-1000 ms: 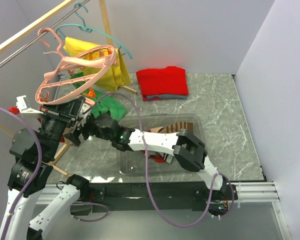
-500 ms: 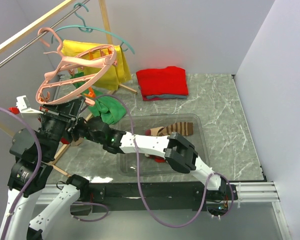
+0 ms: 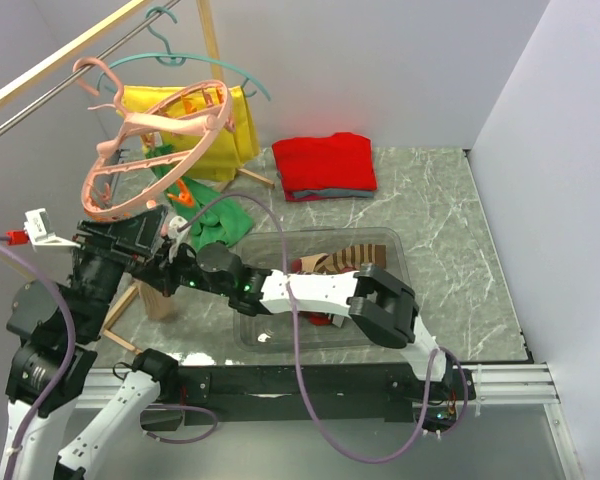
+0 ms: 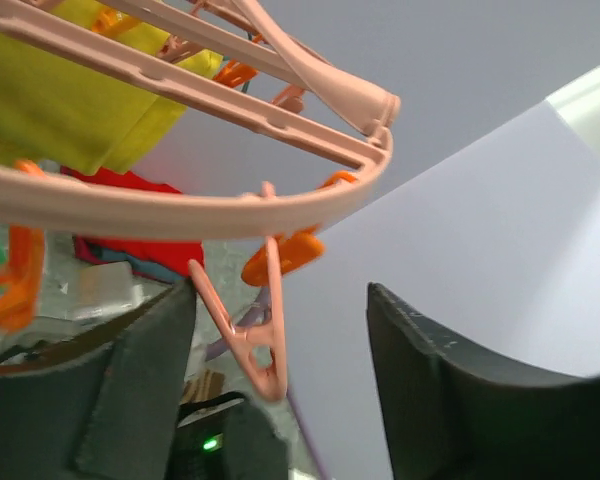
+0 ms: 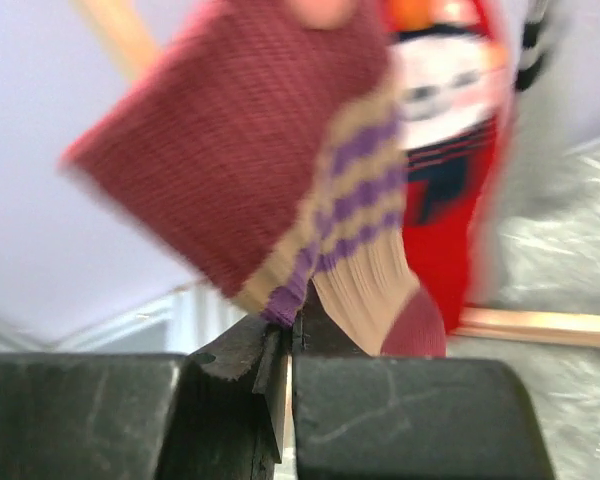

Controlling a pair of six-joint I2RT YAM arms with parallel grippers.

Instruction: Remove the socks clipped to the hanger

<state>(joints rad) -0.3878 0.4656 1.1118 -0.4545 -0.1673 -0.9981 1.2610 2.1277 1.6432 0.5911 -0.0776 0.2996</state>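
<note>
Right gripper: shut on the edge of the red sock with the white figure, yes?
No. The right gripper is shut on the edge of the striped maroon sock, the one with purple and tan bands. The red sock with the white figure hangs behind it, ungripped. The right wrist view shows it.

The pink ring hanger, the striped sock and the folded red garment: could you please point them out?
pink ring hanger (image 4: 180, 212), left wrist view, curved outer rim.
striped sock (image 5: 240, 140), right wrist view, maroon body.
folded red garment (image 3: 325, 160), top view, top fold.
</note>
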